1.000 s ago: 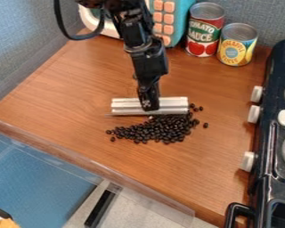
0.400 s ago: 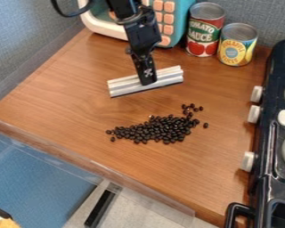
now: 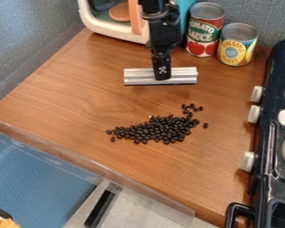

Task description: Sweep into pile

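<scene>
Brown wooden counter (image 3: 79, 84) under black beans (image 3: 160, 129); blue-grey wall (image 3: 275, 18) behind; jaws clamped on silvery bar (image 3: 183, 75).

There are two cans (image 3: 237, 45), one stove (image 3: 262, 167), one microwave (image 3: 106, 29), one bar (image 3: 139, 77), one bean pile (image 3: 156, 130).

The counter (image 3: 61, 89) looks like smooth, grained wood with a soft sheen. Near the dial's centre, the beans (image 3: 154, 130) are hard-looking and glossy; between twelve and one o'clock, the ridged bar (image 3: 139, 77) looks like satin metal. Around one o'clock, the cans (image 3: 205, 30) show bare metal rims above smooth labels. Toward three, the stove (image 3: 266, 111) is shiny like plastic, its knobs (image 3: 257, 93) duller. At ten, the wall (image 3: 20, 44) appears matt, rough and cloth-like.
</scene>
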Controlling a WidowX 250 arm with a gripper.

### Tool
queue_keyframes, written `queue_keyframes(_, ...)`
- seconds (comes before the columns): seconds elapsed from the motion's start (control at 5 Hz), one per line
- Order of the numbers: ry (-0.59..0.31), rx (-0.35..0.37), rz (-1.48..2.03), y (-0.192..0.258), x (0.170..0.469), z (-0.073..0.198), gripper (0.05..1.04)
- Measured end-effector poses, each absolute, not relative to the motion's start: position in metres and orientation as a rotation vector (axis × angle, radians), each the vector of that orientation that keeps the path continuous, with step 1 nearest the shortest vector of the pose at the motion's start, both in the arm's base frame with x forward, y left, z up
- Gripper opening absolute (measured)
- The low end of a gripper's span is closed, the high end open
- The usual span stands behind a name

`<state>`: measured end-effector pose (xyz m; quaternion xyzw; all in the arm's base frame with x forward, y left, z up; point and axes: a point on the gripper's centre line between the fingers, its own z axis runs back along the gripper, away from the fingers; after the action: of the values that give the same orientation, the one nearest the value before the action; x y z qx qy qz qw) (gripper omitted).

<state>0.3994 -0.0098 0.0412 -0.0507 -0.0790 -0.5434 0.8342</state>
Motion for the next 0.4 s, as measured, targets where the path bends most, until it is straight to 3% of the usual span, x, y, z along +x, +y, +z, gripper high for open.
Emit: queue_keyframes(0.4, -0.144, -0.054, -1.2, -0.0103, 0.4071, 0.0226, 0.342)
